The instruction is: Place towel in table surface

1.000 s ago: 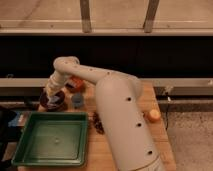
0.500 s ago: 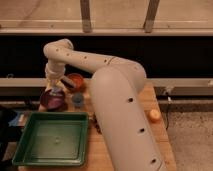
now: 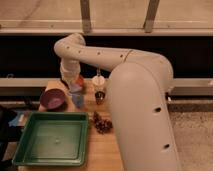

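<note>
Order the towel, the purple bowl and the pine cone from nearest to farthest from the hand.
The hand hangs over the table's far end.
1. towel, directly under it.
2. purple bowl, on the view's left.
3. pine cone, toward the front.

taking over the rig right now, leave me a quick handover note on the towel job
Gripper: at the back left of the table, right of the bowl, fingers shut on the towel, which hangs below it.
Done: towel is in the grip, off the table.
Left: lower it onto bare wood, maybe right of the tray, open the fingers, pull back.
</note>
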`<state>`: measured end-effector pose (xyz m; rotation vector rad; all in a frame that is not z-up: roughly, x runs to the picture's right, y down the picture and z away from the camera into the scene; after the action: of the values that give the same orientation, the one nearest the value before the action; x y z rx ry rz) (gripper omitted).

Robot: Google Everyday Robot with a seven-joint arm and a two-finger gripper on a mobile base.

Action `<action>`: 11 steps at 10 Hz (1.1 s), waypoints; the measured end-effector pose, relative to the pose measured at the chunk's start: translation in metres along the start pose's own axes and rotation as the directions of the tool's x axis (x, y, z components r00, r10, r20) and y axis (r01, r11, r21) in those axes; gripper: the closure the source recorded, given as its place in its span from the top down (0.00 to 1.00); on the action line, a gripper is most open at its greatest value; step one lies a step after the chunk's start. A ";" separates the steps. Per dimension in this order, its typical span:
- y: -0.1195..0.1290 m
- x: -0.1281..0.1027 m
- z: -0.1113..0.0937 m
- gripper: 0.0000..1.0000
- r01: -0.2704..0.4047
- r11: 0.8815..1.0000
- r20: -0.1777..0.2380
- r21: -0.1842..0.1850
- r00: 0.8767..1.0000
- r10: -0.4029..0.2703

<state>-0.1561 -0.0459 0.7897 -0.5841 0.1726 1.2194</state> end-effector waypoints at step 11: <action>-0.105 0.112 -0.030 0.00 -0.307 0.929 -0.147 0.207 0.929 0.340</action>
<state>-0.0153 0.0087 0.7508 -0.5192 0.5474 1.4527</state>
